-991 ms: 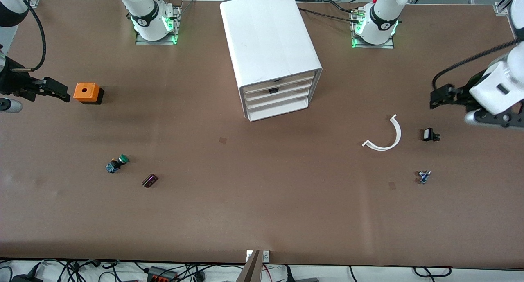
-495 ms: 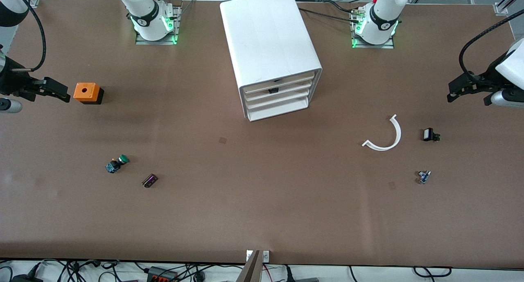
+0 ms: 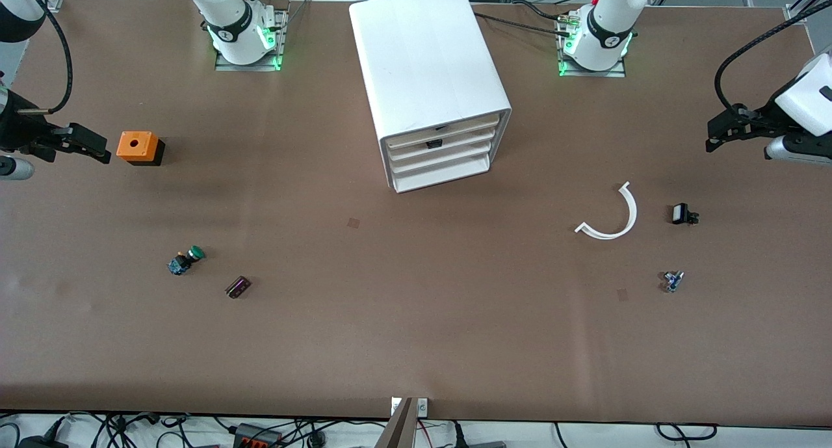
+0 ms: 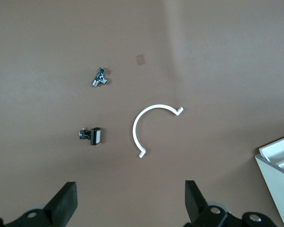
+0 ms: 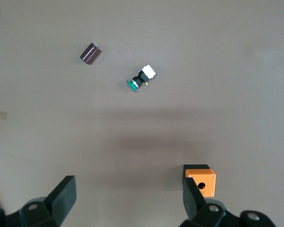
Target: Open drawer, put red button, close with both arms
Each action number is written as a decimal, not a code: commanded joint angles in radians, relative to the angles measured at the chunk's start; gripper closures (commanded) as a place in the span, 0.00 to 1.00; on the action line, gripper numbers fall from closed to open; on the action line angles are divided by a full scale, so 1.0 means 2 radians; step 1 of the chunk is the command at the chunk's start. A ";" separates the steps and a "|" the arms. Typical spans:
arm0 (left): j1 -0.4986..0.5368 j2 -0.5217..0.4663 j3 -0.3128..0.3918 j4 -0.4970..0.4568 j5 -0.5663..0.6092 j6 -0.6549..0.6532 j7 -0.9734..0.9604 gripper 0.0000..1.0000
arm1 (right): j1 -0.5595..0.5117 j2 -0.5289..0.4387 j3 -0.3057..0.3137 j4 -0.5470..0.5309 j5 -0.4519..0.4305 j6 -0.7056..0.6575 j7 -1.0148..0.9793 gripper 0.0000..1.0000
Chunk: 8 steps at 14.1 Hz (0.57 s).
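Nearest the front camera, toward the left arm's end from the cabinet (image 3: 429,77), I see a small metal fitting (image 3: 673,281) on the worktop (image 3: 416,331). Toward the right arm's end from the cabinet lie a dark purple block (image 3: 238,287) and a green-capped button (image 3: 185,260) on its side.

Next, closer to the cabinet on the left arm's side: a white curved strip (image 3: 611,215), with a small black part with a white face (image 3: 682,214) just beside it.

The cabinet stands mid-worktop between the two arm bases. The drawer (image 3: 442,146), second from the top, sits flush with the other three, closed. There is a dark spot at its front, and I cannot tell what it is.

An orange box (image 3: 138,147) with a hole on top sits level with the cabinet's front, toward the right arm's end.

The left end effector (image 4: 130,203) hangs over bare worktop, well out from the cabinet at the left arm's end, with fingers (image 4: 66,203) spread wide and nothing held.

The right end effector (image 5: 128,198) hangs beside the orange box, also spread wide and empty.
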 commanded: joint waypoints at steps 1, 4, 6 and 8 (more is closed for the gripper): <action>0.000 0.010 -0.005 0.025 0.012 -0.025 -0.009 0.00 | -0.009 -0.007 0.008 0.000 0.002 0.001 0.002 0.00; 0.000 0.012 -0.005 0.026 0.010 -0.025 -0.008 0.00 | -0.009 -0.006 0.008 0.000 0.002 0.002 0.002 0.00; -0.002 0.012 -0.005 0.027 0.012 -0.025 -0.009 0.00 | -0.009 -0.006 0.008 0.000 0.002 0.001 0.002 0.00; -0.003 0.018 -0.006 0.035 0.011 -0.026 -0.008 0.00 | -0.009 -0.005 0.009 0.000 0.002 0.001 0.002 0.00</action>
